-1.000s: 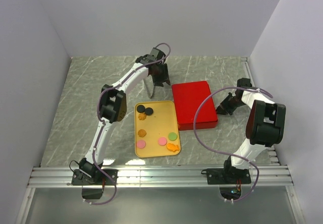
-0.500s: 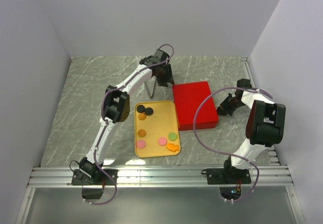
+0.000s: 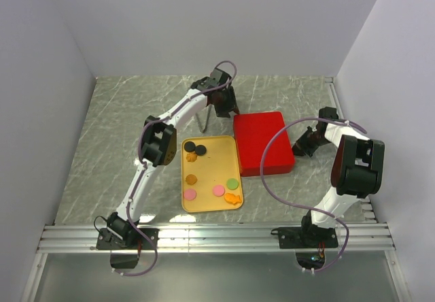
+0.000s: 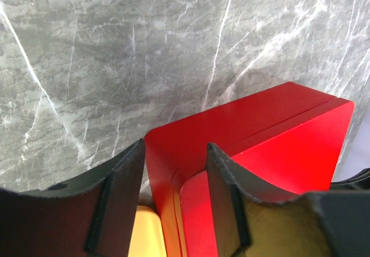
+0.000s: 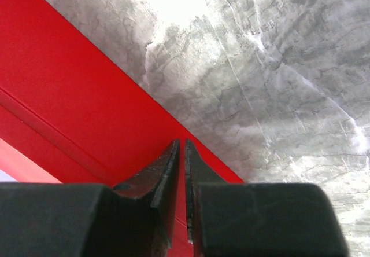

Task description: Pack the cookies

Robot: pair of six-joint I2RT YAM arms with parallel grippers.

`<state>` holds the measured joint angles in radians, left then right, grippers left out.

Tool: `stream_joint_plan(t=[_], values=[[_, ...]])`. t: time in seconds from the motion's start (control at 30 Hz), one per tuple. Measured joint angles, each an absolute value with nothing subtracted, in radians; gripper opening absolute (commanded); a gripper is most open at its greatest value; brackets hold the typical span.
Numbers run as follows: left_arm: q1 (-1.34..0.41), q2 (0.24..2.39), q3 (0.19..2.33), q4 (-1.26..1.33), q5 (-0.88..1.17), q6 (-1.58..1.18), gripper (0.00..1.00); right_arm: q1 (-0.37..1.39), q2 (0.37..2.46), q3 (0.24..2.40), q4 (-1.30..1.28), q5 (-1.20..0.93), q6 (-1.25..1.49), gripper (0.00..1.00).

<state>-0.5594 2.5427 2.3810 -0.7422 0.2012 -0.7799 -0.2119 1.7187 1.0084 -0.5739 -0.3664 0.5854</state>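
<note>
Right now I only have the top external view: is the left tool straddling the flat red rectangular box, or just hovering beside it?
Observer: Straddling. The left wrist view shows the left tool open, with a corner of the red box between its fingers.
Operator: And the right tool?
Observer: Shut. The right wrist view shows its tips together over the box's edge, where red meets the grey marble tabletop; I cannot tell whether they touch it.
Operator: Is the lid lifted?
Observer: Not visibly. The left wrist view shows only a thin seam along the box, no gap.
</note>
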Motion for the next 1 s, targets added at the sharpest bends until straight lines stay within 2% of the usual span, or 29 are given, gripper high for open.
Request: stream_joint_plan(t=[0.2,0.33,0.43,0.57,0.63,0.8,1.0], values=[[-0.559,2.532,2.357,-0.737,0.191,-0.78,0.62,-0.212,1.663,1.018,-0.63,-0.302,0.586,0.15],[-0.553,2.492,2.304,-0.738,0.174,-0.777,0.81,-0.212,1.568,1.08,-0.68,-0.237,0.586,0.15],[-0.54,2.431,2.231,-0.736,0.159,-0.773,0.88,-0.212,1.488,1.132,-0.693,-0.22,0.586,0.13],[-0.51,2.322,2.123,-0.718,0.148,-0.772,0.91,-0.197,1.395,1.147,-0.674,-0.286,0.585,0.11],[-0.493,2.274,2.102,-0.715,0.141,-0.769,0.9,-0.172,1.359,1.113,-0.626,-0.38,0.588,0.0],[-0.459,2.148,2.04,-0.676,0.123,-0.744,0.89,-0.116,1.353,0.884,-0.431,-0.643,0.657,0.0],[-0.454,1.905,1.771,-0.601,0.105,-0.717,0.9,-0.117,1.414,0.656,-0.264,-0.803,0.762,0.0]])
